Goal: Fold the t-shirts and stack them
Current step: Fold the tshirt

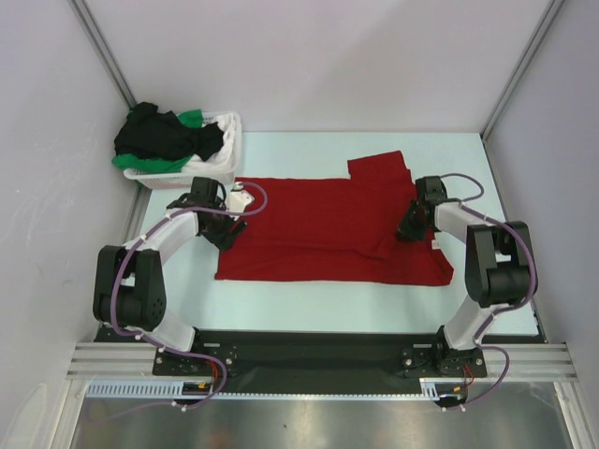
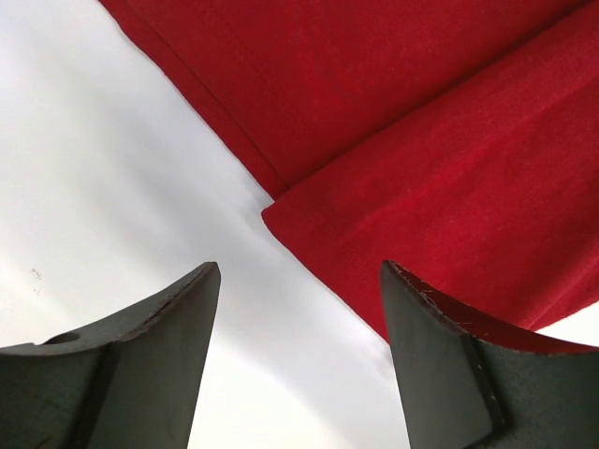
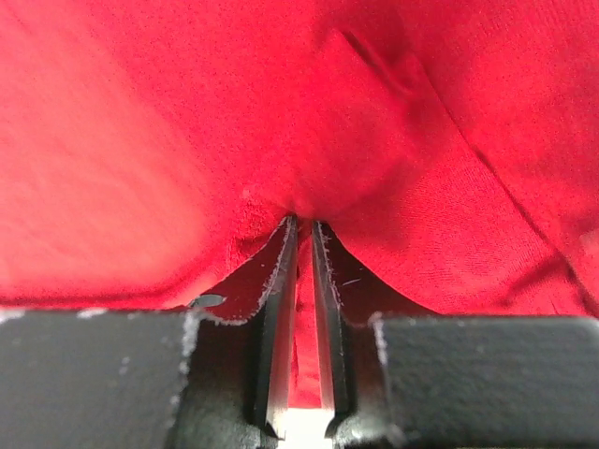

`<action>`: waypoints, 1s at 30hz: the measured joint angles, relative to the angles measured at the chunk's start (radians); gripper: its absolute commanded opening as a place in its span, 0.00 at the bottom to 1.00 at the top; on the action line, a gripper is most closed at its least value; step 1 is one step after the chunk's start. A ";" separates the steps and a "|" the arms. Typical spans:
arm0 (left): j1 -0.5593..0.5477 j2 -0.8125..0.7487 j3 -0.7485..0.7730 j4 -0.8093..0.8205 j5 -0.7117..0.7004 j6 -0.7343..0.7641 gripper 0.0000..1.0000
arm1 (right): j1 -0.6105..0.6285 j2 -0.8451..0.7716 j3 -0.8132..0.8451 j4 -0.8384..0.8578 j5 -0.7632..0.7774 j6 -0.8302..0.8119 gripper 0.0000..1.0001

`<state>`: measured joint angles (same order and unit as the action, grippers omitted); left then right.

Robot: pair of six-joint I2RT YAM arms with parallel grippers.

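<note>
Were the fold begun now, the limp cloth could be dragged askew, since the left gripper [image 2: 299,271] was held wide open and empty over the smooth pale table [image 2: 112,168], just beside a hem corner of the red t-shirt [image 1: 318,234]. The shirt was spread flat mid-table, soft matte knit, partly doubled. At its right, the right gripper [image 3: 304,224] was nearly closed on a thin pinch, which might slip.

Layout: one t-shirt [image 1: 318,234] flat mid-counter [image 1: 309,150].
Basket [image 1: 230,159] far left behind it, more t-shirts [image 1: 164,136] heaped inside.
</note>
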<state>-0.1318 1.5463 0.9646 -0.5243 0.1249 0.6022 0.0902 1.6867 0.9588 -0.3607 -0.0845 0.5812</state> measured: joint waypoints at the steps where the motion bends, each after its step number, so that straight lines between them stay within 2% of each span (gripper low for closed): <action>1: 0.000 0.000 0.001 -0.001 -0.002 0.000 0.75 | 0.002 0.026 0.027 -0.001 -0.002 -0.003 0.18; 6: -0.001 0.001 0.035 -0.020 0.007 0.000 0.75 | 0.026 0.150 0.201 0.006 0.005 -0.013 0.20; 11: -0.009 0.000 0.083 -0.032 0.021 0.000 0.75 | 0.044 0.209 0.293 0.031 0.008 -0.014 0.23; 16: -0.042 0.000 0.107 -0.058 0.045 0.001 0.75 | 0.045 0.211 0.341 0.011 0.018 -0.037 0.33; 17: -0.050 0.000 0.111 -0.065 0.054 0.000 0.75 | 0.045 0.208 0.349 0.005 0.025 -0.049 0.38; 21: -0.064 0.000 0.119 -0.071 0.084 0.000 0.75 | 0.045 0.128 0.333 -0.060 0.069 -0.105 0.41; 24: -0.064 0.000 0.118 -0.069 0.082 0.000 0.75 | 0.045 -0.004 0.244 -0.084 0.093 -0.130 0.33; 26: -0.063 0.001 0.118 -0.067 0.075 0.000 0.76 | 0.043 -0.086 0.174 -0.099 0.085 -0.138 0.20; 27: -0.062 0.001 0.116 -0.064 0.069 0.000 0.75 | 0.042 -0.109 0.143 -0.098 0.074 -0.136 0.16; 28: -0.062 0.001 0.114 -0.064 0.068 0.000 0.75 | 0.042 -0.116 0.118 -0.101 0.063 -0.134 0.08; 30: -0.061 0.001 0.108 -0.061 0.061 0.000 0.75 | 0.042 -0.101 0.079 -0.098 0.039 -0.127 0.05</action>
<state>-0.1932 1.5471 1.0721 -0.5854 0.1864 0.6022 0.1318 1.5860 1.0382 -0.4583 -0.0452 0.4541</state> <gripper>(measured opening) 0.756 0.085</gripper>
